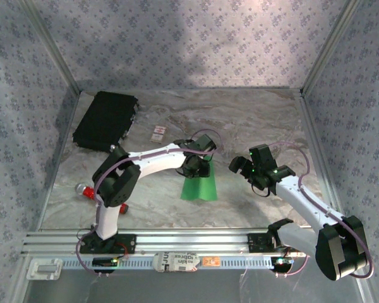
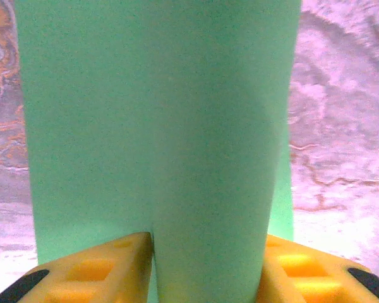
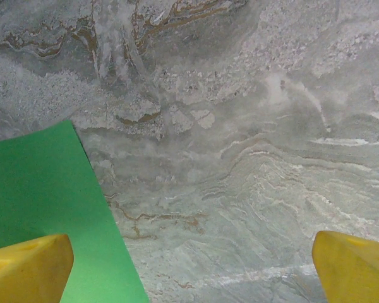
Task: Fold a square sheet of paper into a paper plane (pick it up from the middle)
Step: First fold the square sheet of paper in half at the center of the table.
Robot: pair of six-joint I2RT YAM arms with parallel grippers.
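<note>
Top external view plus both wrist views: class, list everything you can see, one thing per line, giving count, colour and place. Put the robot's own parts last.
square sheet of paper: one, bright green, middle of the table
case: one, black, far left of the table
card: one, white with red marks, just right of the case
red object: one, red, table's left edge; too small to identify
table: one, grey marbled
rail: one, silver, near edge
left gripper: one, yellow fingers, pinching a raised hump of the sheet
right gripper: one, yellow fingers, open, above the table at the sheet's edge
</note>
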